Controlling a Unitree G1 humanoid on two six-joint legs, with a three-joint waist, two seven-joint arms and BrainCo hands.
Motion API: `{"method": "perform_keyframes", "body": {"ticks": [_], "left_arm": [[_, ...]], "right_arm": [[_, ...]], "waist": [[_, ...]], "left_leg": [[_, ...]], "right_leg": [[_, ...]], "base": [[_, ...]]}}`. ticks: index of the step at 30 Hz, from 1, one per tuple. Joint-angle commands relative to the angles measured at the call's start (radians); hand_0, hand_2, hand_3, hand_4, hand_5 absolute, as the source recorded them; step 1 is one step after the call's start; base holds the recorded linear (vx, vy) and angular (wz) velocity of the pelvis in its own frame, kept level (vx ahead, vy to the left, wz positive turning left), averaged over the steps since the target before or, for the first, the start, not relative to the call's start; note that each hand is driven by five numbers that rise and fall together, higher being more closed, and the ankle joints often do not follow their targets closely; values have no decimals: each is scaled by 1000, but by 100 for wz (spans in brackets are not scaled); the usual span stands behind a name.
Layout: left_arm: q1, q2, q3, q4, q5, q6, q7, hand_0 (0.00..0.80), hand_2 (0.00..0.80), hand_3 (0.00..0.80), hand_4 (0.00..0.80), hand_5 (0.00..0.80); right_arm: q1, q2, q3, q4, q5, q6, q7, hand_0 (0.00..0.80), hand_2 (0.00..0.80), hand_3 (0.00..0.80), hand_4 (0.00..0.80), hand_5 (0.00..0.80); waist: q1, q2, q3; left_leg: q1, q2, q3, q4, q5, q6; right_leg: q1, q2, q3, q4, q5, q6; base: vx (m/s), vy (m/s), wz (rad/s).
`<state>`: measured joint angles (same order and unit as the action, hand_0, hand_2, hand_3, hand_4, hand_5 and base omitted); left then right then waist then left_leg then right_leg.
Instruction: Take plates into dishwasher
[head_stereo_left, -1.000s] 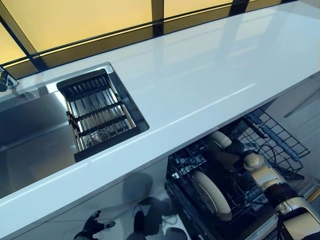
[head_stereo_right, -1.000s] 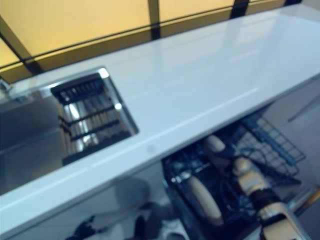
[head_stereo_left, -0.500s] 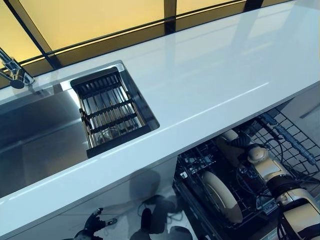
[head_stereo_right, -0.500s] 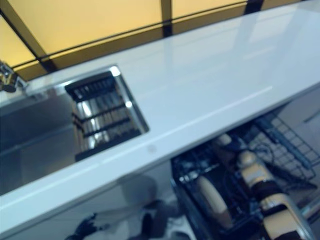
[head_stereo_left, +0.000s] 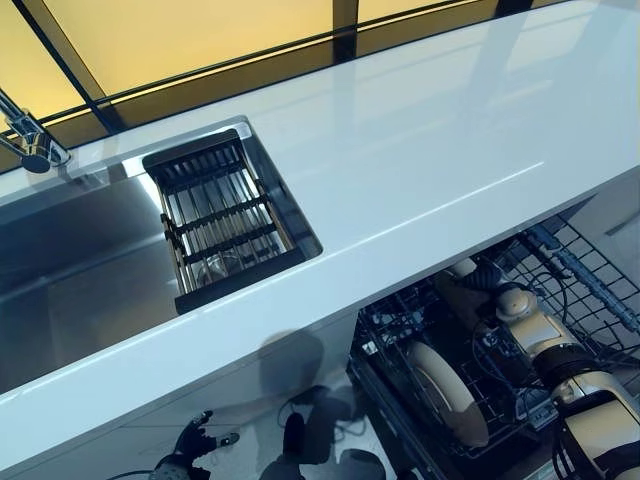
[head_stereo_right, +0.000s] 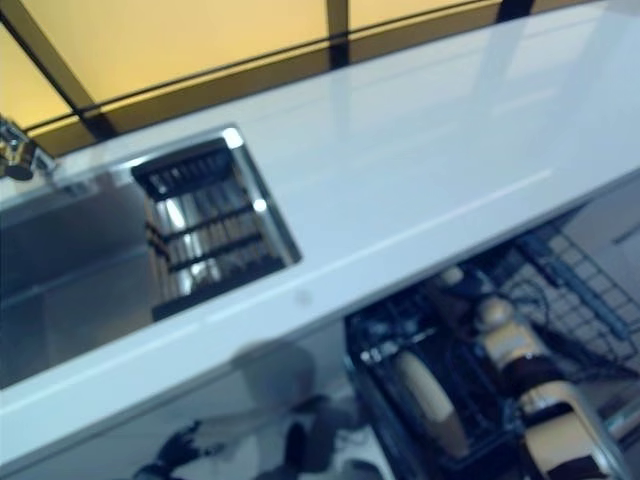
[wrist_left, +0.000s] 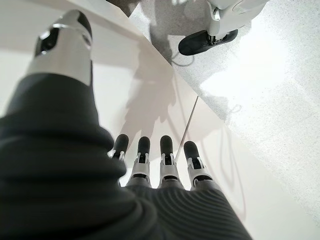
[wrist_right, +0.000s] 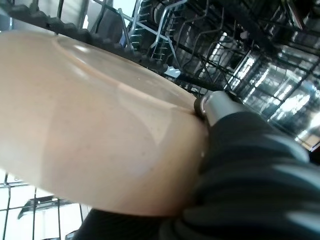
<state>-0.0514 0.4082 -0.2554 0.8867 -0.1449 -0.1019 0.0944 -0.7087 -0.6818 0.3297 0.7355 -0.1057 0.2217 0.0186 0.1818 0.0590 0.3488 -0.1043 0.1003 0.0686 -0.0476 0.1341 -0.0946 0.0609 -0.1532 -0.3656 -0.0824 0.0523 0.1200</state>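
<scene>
A cream plate (wrist_right: 90, 130) fills the right wrist view, with my right hand (wrist_right: 212, 107) shut on its rim, thumb pressed on the face. In the left eye view this plate (head_stereo_left: 458, 292) is down inside the dishwasher's lower rack (head_stereo_left: 400, 330), held by my right hand (head_stereo_left: 487, 278) under the counter edge. A second cream plate (head_stereo_left: 447, 392) stands upright in the rack, nearer the front. My left hand (head_stereo_left: 190, 445) hangs low by the cabinet front, its fingers (wrist_left: 150, 165) straight and holding nothing.
The white counter (head_stereo_left: 420, 150) overhangs the open dishwasher. A steel sink (head_stereo_left: 70, 270) with a black drying rack (head_stereo_left: 220, 225) and a faucet (head_stereo_left: 25, 140) lies at the left. A wire basket (head_stereo_left: 590, 280) sticks out at the right.
The whole picture has shifted as the camera moved. My right hand stays in the lower rack with the plate; the left hand still hangs low.
</scene>
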Motion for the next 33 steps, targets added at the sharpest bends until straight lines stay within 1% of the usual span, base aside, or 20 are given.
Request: {"method": "perform_keyframes", "body": {"ticks": [1, 4, 7, 14, 25, 29, 33], "left_arm": [[-60, 24, -43, -5, -35, -22, 15, 0, 0, 0, 0, 0], [-68, 27, -52, -7, -37, -26, 19, 0, 0, 0, 0, 0], [-81, 30, -60, -17, -41, -12, 21, 0, 0, 0, 0, 0], [-100, 30, -65, -12, -56, -17, 21, 0, 0, 0, 0, 0], [-128, 22, -81, -24, -65, -6, 28, 0, 0, 0, 0, 0], [-134, 15, -86, -22, -67, -7, 32, 0, 0, 0, 0, 0], [-140, 9, -88, -17, -66, -10, 33, 0, 0, 0, 0, 0]], "right_arm": [[-41, -55, 78, 132, -58, 20, -9, 800, 800, 800, 800, 800], [-37, -51, 78, 171, -45, 12, -18, 800, 800, 800, 800, 800], [-39, -48, 76, 195, -49, 13, -13, 800, 800, 800, 800, 800], [-48, -41, 86, 238, -57, -5, -10, 800, 800, 800, 800, 800], [-44, 6, 91, 270, -53, -22, -19, 800, 800, 800, 800, 800], [-45, 25, 94, 272, -60, -10, -10, 800, 800, 800, 800, 800], [-45, 43, 96, 284, -63, -14, -8, 800, 800, 800, 800, 800]], "waist": [[12, -15, 11], [16, -10, 16], [18, -1, 23], [17, 8, 37], [14, 20, 47], [12, 23, 49], [12, 26, 50]], "left_leg": [[-56, -22, -4, 3, 0, 15], [-64, -26, -10, 7, 1, 17], [-74, -31, -17, 12, 1, 20], [-85, -40, -21, 14, 0, 25], [-86, -47, -23, 2, 1, 32], [-85, -48, -22, -1, 3, 33], [-85, -50, -23, -5, 4, 34]], "right_leg": [[-84, -54, 35, 151, -34, 14], [-91, -58, 29, 156, -34, 13], [-102, -62, 24, 166, -34, 11], [-125, -67, 26, 175, -32, 11], [-152, -73, 24, 191, -32, 10], [-160, -73, 24, 196, -31, 10], [-167, -75, 23, 201, -30, 9]], "base": [[0, 0, 0], [-14, -3, 3], [-19, 4, 10], [-14, 9, 2], [-1, 1, 0], [0, 0, 0], [0, 0, 0]]}}
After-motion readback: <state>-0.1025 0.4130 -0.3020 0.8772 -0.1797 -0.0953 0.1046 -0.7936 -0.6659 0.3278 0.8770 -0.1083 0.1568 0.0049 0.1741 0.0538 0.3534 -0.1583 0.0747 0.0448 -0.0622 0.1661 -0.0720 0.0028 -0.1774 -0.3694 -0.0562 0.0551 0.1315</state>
